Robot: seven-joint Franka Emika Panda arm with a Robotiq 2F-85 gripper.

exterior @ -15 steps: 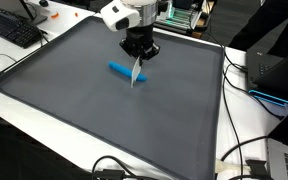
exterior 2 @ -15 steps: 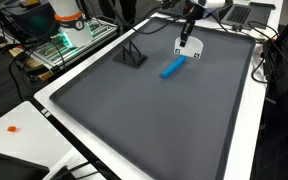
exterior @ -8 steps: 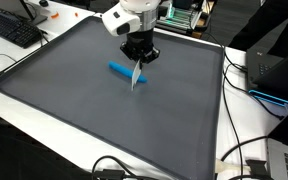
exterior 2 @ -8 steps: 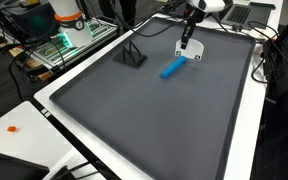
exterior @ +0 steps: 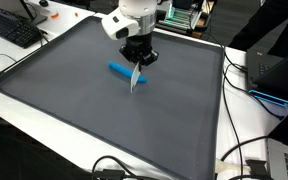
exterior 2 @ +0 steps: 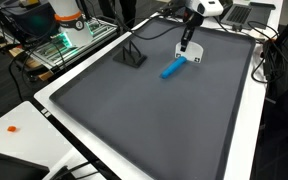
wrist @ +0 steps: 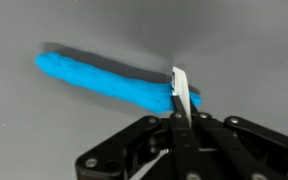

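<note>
My gripper (exterior: 137, 60) is shut on a thin white flat piece (exterior: 136, 77) that hangs down from the fingers, its lower end at or just above the grey mat (exterior: 74, 100). A blue stick-shaped object (exterior: 119, 69) lies on the mat right beside the white piece. In an exterior view the gripper (exterior 2: 186, 40) holds the white piece (exterior 2: 190, 53) just past the blue stick (exterior 2: 172, 68). In the wrist view the white piece (wrist: 180, 92) shows edge-on between the shut fingers (wrist: 181, 116), in front of one end of the blue stick (wrist: 109, 80).
A small black stand (exterior 2: 133, 56) sits on the mat near its far edge. A keyboard (exterior: 12, 30) lies beyond the mat's corner. Cables (exterior: 246, 70) and a laptop (exterior: 274, 75) lie along one side. A green-lit rack (exterior 2: 69, 38) stands off the mat.
The wrist and upper arm have shifted slightly downward. The white piece and the blue stick stay in nearly the same place.
</note>
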